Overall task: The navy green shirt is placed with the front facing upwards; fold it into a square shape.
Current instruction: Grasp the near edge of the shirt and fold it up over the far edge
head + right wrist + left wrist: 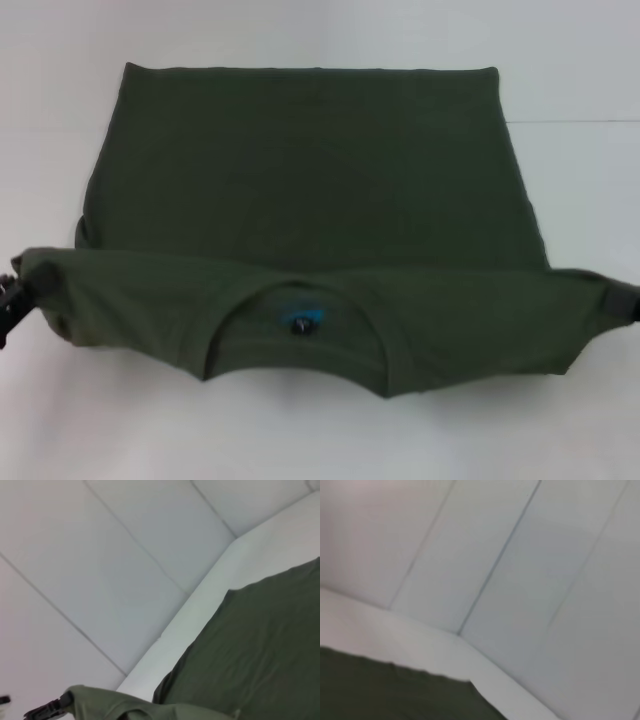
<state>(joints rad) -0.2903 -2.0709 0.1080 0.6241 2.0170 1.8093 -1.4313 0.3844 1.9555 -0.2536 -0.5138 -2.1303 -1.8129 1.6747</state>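
The navy green shirt (pixel 310 170) lies spread on the white table, its far edge straight. Its near end, with the round collar and blue neck label (pixel 300 320), is lifted and stretched as a band across the front. My left gripper (pixel 10 295) is shut on the band's left tip at the picture's left edge. My right gripper (pixel 627 300) is shut on the right tip at the right edge. The right wrist view shows the shirt (pixel 260 650) and, farther off, the left gripper (pixel 47 710) pinching the cloth. In the left wrist view only a dark piece of the shirt (pixel 395 695) appears.
The white table (pixel 580 180) extends around the shirt on all sides. A white panelled wall (pixel 125 555) rises behind the table's far edge.
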